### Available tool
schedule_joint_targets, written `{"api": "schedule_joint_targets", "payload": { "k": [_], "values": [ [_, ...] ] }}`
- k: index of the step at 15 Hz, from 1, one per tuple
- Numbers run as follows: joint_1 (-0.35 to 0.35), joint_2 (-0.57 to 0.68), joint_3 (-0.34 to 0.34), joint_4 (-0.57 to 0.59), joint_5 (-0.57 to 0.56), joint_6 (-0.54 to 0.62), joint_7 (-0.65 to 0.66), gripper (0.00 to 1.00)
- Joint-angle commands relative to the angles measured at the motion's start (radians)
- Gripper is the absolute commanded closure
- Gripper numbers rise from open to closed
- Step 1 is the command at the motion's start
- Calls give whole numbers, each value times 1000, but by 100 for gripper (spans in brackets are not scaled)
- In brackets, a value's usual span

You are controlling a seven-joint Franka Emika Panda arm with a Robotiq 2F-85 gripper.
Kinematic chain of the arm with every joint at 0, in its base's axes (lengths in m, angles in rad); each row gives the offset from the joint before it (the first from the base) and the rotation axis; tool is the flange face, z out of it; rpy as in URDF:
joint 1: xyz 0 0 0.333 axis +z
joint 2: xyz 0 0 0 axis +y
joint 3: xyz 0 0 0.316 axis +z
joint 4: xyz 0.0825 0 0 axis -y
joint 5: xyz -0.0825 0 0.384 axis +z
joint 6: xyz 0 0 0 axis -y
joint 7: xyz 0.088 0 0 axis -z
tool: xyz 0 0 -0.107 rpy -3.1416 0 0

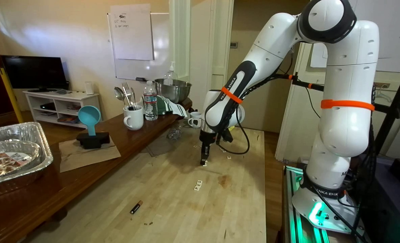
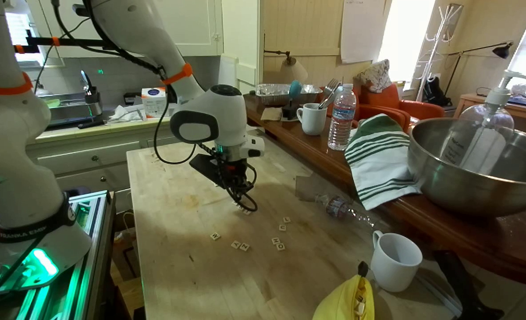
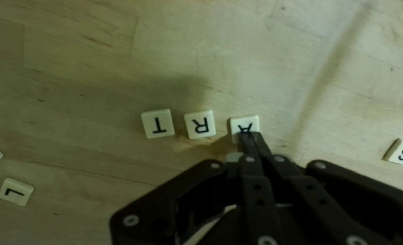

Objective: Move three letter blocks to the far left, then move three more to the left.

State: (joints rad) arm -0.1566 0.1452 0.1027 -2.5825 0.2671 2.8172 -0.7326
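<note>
With my fingers point(image 3: 247, 144) pressed together at the A block point(image 3: 243, 125), well inside the edges of the worktop point(image 1: 233, 209), I'm likely on the second three-block move and should next nudge it toward the R block point(image 3: 200, 124).
</note>
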Motion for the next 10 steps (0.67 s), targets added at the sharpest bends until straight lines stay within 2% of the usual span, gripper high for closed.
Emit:
{"api": "schedule_joint_targets", "payload": {
  "k": [1,10],
  "values": [
    [-9,-21,-4,-21,20,-16,-38,100],
    [-14,-17,-17,-18,20,-11,-46,100]
  ]
}}
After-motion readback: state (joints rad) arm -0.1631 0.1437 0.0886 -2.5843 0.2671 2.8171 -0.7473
